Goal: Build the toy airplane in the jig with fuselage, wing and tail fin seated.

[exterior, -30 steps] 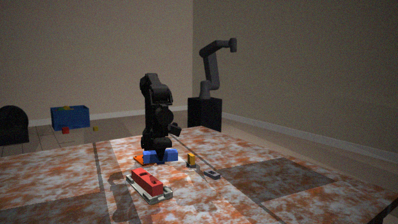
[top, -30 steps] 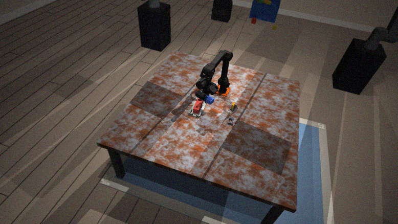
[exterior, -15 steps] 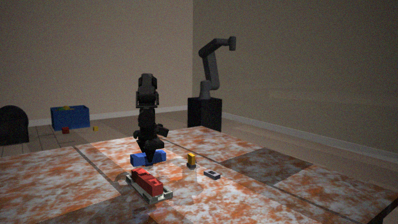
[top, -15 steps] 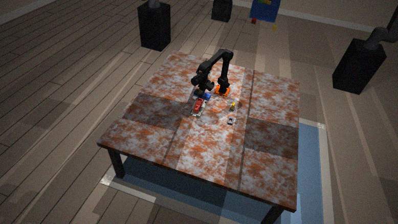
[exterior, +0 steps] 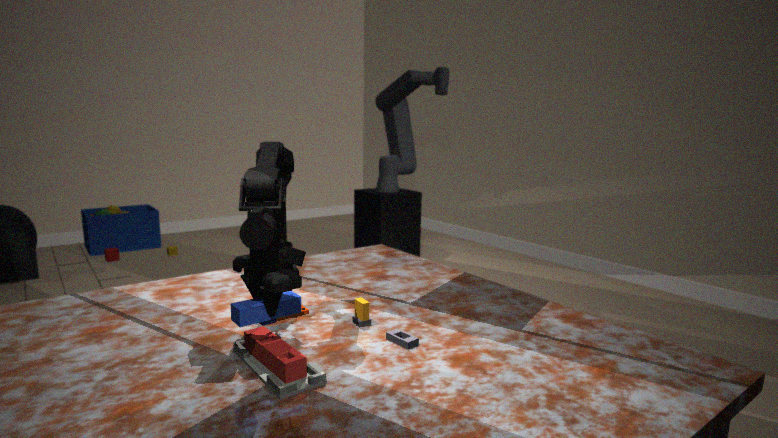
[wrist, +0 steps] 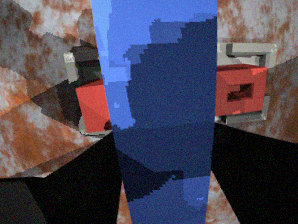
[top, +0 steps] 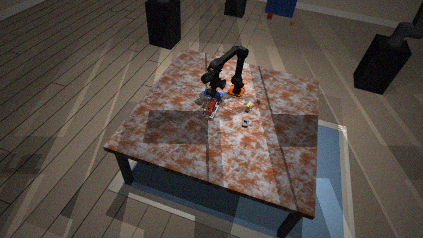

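Observation:
The red fuselage [top: 210, 107] [exterior: 277, 356] [wrist: 242, 75] lies in the pale grey cradle [exterior: 287, 388] [wrist: 272, 56]. Its tail socket is open and empty in the wrist view. My gripper [top: 212, 94] [exterior: 272, 311] [wrist: 164, 131] points down and is shut on the blue wing [top: 218, 95] [exterior: 243, 312] [wrist: 172, 90]. The wing is held above the fuselage, crosswise to it in the wrist view, and hides its middle and the wing socket there. The wing's tab is not visible. The yellow tail fin [top: 248, 105] [exterior: 361, 309] stands upright in a small dark holder [exterior: 362, 322].
A small grey block [top: 245, 123] [exterior: 401, 340] with a square opening sits on the table near the fin. The arm's orange base plate [top: 235, 93] is behind the cradle. Farther off, a blue bin [exterior: 122, 231] and another arm on a black pedestal [exterior: 387, 220] stand beyond the table.

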Motion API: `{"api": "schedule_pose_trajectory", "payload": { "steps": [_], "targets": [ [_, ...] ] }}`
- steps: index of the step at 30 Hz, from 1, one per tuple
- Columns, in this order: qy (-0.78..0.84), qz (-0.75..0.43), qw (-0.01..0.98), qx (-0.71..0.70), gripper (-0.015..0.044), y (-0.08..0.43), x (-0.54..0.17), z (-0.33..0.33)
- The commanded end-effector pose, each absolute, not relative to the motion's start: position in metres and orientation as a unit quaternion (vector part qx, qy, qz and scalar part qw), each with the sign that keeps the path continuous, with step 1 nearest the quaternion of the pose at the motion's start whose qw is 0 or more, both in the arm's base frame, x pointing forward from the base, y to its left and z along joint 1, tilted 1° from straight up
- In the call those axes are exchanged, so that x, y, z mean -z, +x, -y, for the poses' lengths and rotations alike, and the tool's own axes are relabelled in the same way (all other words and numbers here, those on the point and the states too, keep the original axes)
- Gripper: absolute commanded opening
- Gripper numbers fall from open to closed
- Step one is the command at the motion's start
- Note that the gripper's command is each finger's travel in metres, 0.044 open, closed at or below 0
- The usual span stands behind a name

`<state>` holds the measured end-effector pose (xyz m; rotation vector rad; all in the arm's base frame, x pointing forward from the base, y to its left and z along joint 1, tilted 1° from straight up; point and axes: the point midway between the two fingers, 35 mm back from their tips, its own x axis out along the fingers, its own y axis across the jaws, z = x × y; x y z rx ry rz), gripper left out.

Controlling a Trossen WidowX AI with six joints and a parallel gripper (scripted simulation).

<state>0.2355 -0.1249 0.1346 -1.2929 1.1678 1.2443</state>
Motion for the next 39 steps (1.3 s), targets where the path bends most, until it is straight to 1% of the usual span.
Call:
{"api": "schedule_pose_trajectory", "payload": {
  "steps": [1,13,39],
  "targets": [
    [-0.533,-0.476,0.479,-0.51,0.0195,0.236,-0.135,0.125],
    [-0.533,-0.476,0.479,-0.51,0.0195,0.236,-0.134,0.125],
    [-0.533,-0.476,0.479,-0.51,0.0195,0.237,-0.095,0.126]
  ]
}}
